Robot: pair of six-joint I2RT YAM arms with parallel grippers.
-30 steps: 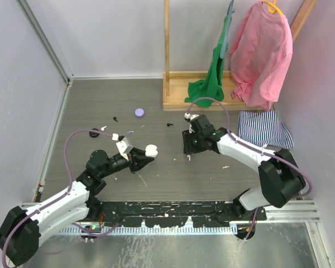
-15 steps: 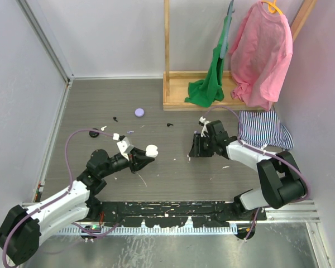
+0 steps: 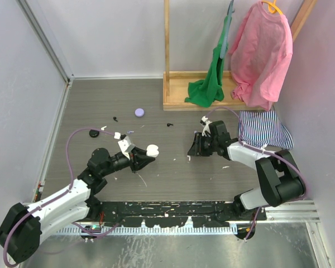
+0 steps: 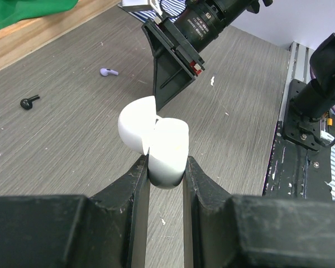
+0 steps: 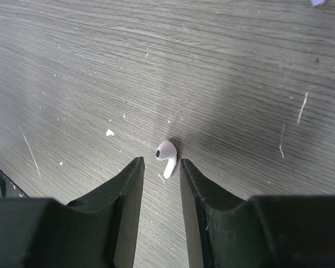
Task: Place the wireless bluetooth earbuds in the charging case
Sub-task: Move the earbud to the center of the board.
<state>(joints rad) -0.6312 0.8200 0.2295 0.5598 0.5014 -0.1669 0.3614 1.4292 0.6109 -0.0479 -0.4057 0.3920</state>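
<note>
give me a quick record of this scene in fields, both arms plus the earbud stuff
left end effector: shut on white case, lid open
right end effector: open, low over table, tips either side of white earbud
white earbud: lying on table, not gripped
loose on table: lilac earbud, black earbud
lilac case: far side of table, away from both arms

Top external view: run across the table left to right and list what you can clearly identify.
first black earbud → lilac round case → held white case → second black earbud → white earbud → striped cloth. Unclear specks omitted.
</note>
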